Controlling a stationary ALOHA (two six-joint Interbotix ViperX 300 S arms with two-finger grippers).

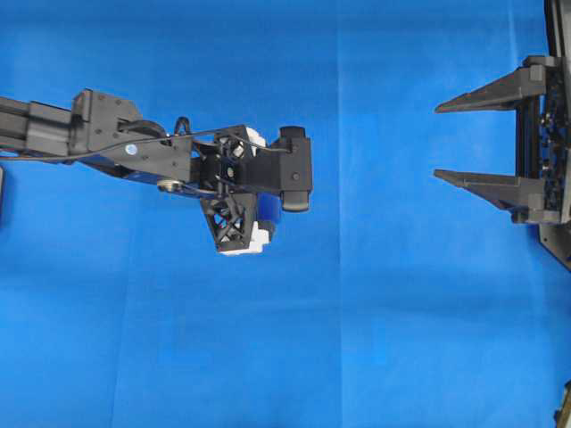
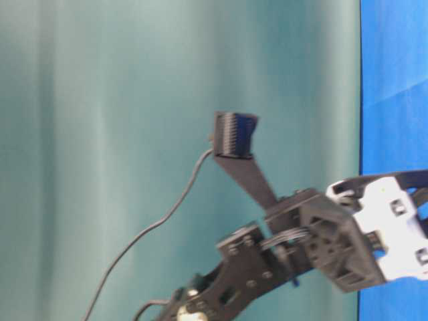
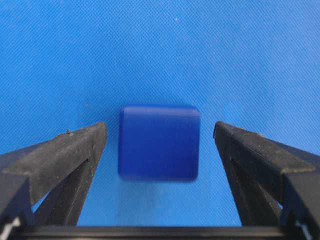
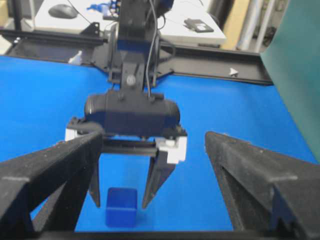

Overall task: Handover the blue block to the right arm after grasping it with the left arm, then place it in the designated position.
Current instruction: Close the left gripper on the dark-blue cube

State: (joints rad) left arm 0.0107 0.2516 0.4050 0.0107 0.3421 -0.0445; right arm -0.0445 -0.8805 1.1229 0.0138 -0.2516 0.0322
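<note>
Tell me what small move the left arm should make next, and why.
Probably close the left gripper on the blue block. Its fingers stand open on either side of the block, apart from it, with the block centred on the blue cloth.

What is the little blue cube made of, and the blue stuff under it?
The blue block looks like smooth, matte plastic or rubber: rounded edges, soft sheen. The blue cloth looks like woven fabric: a fine grainy weave and fold creases show.
</note>
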